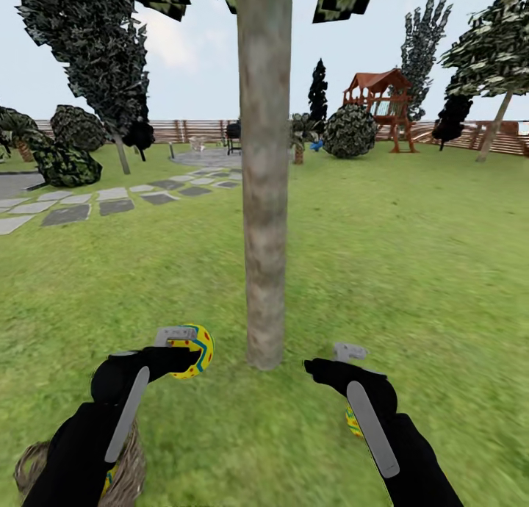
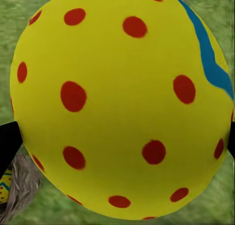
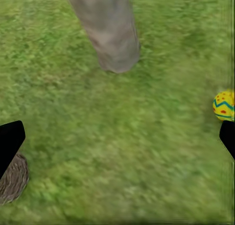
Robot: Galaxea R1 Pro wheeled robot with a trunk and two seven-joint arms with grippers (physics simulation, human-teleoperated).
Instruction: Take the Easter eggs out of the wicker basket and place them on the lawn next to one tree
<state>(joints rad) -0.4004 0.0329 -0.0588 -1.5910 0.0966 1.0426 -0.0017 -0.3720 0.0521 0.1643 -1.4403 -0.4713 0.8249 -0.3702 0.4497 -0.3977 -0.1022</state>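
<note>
My left gripper is shut on a yellow Easter egg with red dots and a blue-green zigzag, held above the lawn just left of the tree. That egg looms very close in the left wrist view. A second egg lies on the grass under my right forearm, right of the trunk; it is egg in the right wrist view. My right gripper stands open with nothing in it. The wicker basket sits under my left arm, with a third egg peeking out of it.
A grey stepping-stone path runs at the far left. Bushes, dark conifers, a red playset and a slatted fence stand far back. Open grass lies to the right of the trunk.
</note>
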